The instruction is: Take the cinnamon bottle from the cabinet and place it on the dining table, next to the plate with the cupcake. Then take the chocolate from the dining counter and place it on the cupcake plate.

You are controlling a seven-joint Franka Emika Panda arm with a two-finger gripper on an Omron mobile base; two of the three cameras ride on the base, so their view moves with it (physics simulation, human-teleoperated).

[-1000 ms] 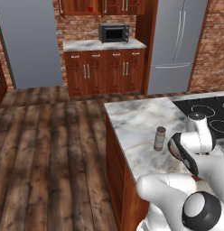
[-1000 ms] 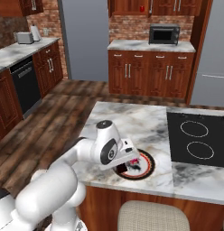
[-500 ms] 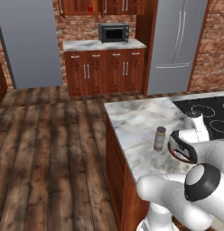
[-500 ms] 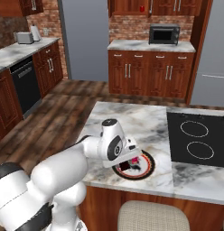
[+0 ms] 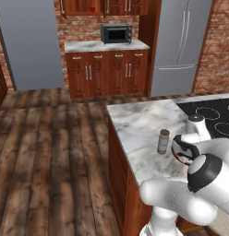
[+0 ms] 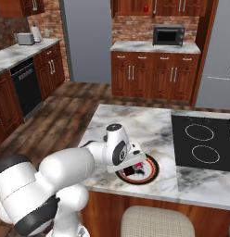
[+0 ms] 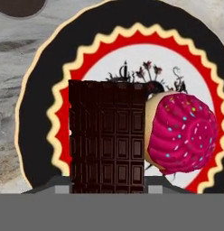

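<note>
A dark chocolate (image 7: 107, 137) bar stands between my gripper's (image 7: 107, 187) fingers, which are shut on it just over the plate (image 7: 41, 113). The plate is black with a red and cream zigzag ring. A cupcake (image 7: 181, 133) with pink sprinkled frosting sits on it, right beside the bar. From the right base view, my gripper (image 6: 130, 170) hangs low over the plate (image 6: 151, 169) at the marble island's near edge. The cinnamon bottle (image 5: 163, 141) stands upright on the marble just left of the plate (image 5: 181, 152).
A black cooktop (image 6: 202, 141) is set into the island to the right of the plate. A padded stool (image 6: 149, 222) stands under the island's near edge. Wood floor lies to the left, with cabinets and a microwave (image 6: 169, 34) along the back wall.
The arm's elbow has swung up and to the right in the left base view. The hand has stayed low over the plate with the chocolate in it.
</note>
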